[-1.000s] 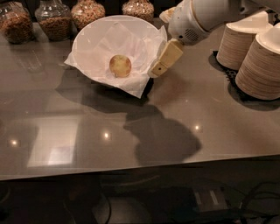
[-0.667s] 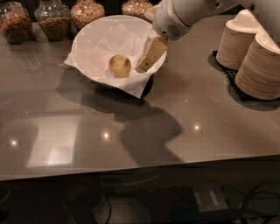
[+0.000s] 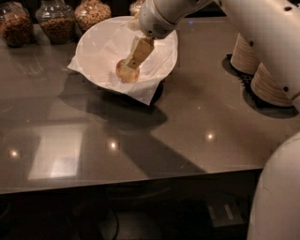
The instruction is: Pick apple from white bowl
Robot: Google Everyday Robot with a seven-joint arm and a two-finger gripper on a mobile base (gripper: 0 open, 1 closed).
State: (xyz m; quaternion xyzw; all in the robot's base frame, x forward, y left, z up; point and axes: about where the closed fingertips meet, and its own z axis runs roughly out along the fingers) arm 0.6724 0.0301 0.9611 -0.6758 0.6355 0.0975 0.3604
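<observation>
My gripper (image 3: 133, 60) is no longer out at the right rim of the white bowl (image 3: 93, 40). It has come in over the paper lining, and its tip now sits at the top of the apple (image 3: 125, 74), which a second ago lay well off to its left. I can't see whether it touches the fruit. The arm (image 3: 262, 33) behind it now stretches across the upper right of my view and covers much of the stacked paper bowls (image 3: 269, 89), which stood in the open before. Its wrist now hides most of the jar (image 3: 136, 5) behind the bowl. The arm's shadow (image 3: 140, 117) on the table has shifted left, under the bowl.
</observation>
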